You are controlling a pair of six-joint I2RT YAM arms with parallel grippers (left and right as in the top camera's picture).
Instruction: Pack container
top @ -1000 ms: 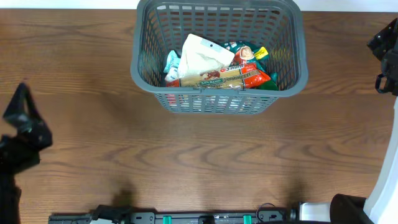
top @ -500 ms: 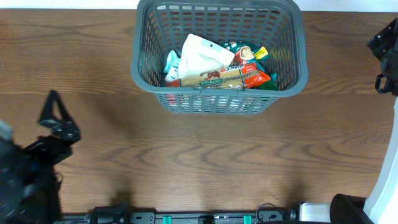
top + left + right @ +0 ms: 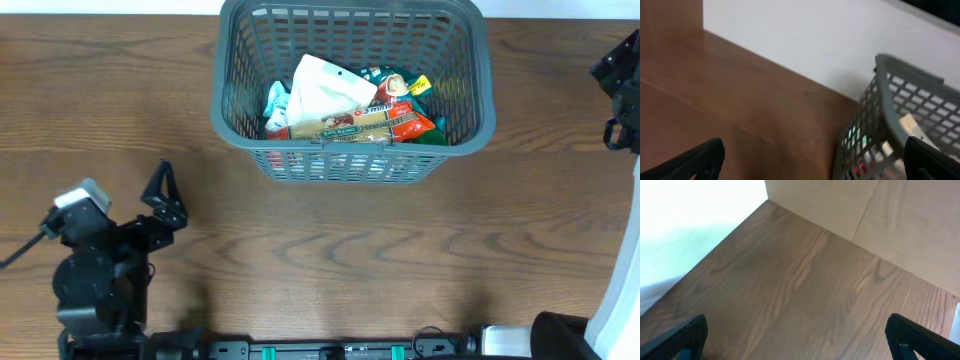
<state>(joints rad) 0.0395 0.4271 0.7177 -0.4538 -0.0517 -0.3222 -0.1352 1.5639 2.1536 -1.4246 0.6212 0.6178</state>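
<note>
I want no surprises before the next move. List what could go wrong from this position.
1. The large dark grey slotted plastic basket stands near the far edge of the brown wooden table; a nudge from an arm might shove it further back.
2. The white pouch lies tilted behind the long red packet; the open left pincer, reaching in, could catch it.
</note>
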